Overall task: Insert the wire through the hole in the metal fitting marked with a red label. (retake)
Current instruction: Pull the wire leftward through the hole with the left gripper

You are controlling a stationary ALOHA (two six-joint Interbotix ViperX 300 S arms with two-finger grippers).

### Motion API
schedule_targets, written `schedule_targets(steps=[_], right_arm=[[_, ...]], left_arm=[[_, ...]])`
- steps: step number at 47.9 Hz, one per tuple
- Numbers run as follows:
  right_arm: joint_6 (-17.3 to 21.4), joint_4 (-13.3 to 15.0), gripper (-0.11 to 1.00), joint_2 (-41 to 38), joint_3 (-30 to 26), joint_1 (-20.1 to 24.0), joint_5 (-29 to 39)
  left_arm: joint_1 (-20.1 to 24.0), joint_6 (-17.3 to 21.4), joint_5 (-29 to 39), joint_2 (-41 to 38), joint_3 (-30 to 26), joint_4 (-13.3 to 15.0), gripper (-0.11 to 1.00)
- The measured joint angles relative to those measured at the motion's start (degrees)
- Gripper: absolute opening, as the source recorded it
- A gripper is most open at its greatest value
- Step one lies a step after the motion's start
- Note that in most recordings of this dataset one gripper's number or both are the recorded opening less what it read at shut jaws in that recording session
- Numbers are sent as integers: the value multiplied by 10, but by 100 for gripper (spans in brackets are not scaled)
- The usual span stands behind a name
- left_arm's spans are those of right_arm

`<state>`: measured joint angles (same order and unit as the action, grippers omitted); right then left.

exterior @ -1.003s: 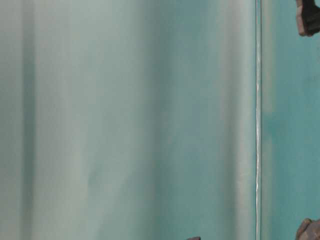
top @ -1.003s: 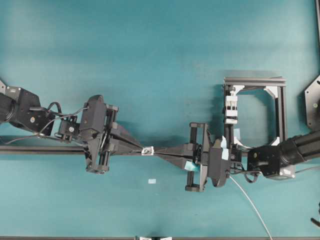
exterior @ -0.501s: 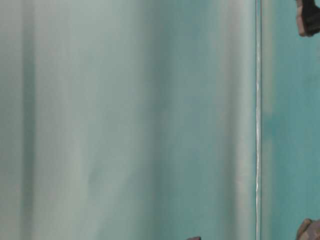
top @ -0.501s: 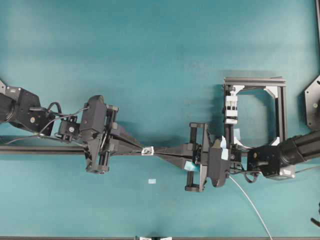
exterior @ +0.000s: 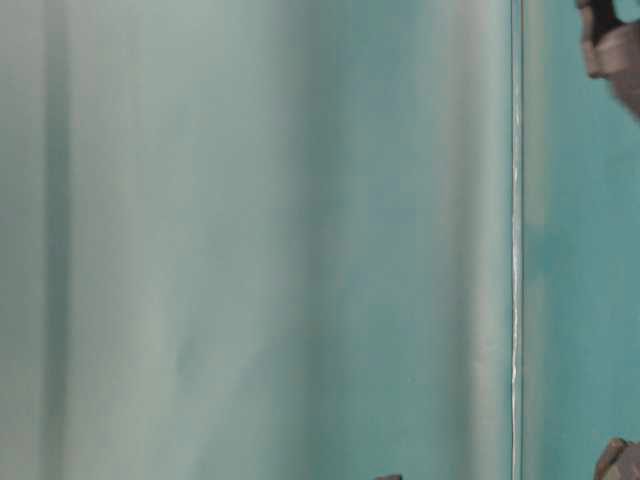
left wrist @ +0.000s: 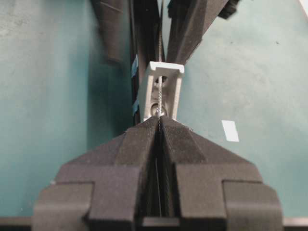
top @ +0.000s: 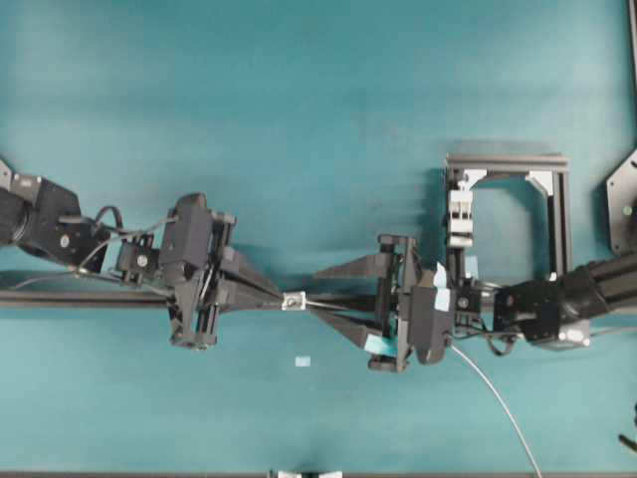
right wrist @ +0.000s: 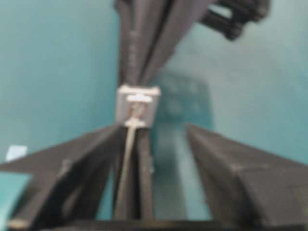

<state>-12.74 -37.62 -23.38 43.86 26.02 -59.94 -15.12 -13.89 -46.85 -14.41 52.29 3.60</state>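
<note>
The tiny silvery metal fitting hangs at the tips of my left gripper, which is shut on its near edge. In the left wrist view the wire passes through the hole of the fitting and continues as a thin line between the fingers of the left gripper. My right gripper faces the fitting from the right, open, its fingers spread on either side of the wire. The right wrist view is blurred: the wire lies free beside the left finger. The wire's tail trails to the lower right.
A small pale tag lies on the teal table in front of the fitting. A black metal frame stands at the right. A black rail runs under the left arm. The table-level view shows blurred teal surface and dark gripper parts at the right edge.
My right gripper has opened wide and let go of the wire, which stays threaded in the fitting. The left gripper has stayed shut in the same place.
</note>
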Motion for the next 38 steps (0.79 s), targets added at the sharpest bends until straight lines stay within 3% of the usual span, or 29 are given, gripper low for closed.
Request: schedule_targets(steps=[22, 38], right_arm=[[-6, 0, 82, 19, 11, 5, 2], [-6, 0, 82, 19, 12, 5, 11]], left_arm=[[-1, 3, 7, 11, 4, -1, -10], [-5, 6, 40, 80, 54, -4, -10]])
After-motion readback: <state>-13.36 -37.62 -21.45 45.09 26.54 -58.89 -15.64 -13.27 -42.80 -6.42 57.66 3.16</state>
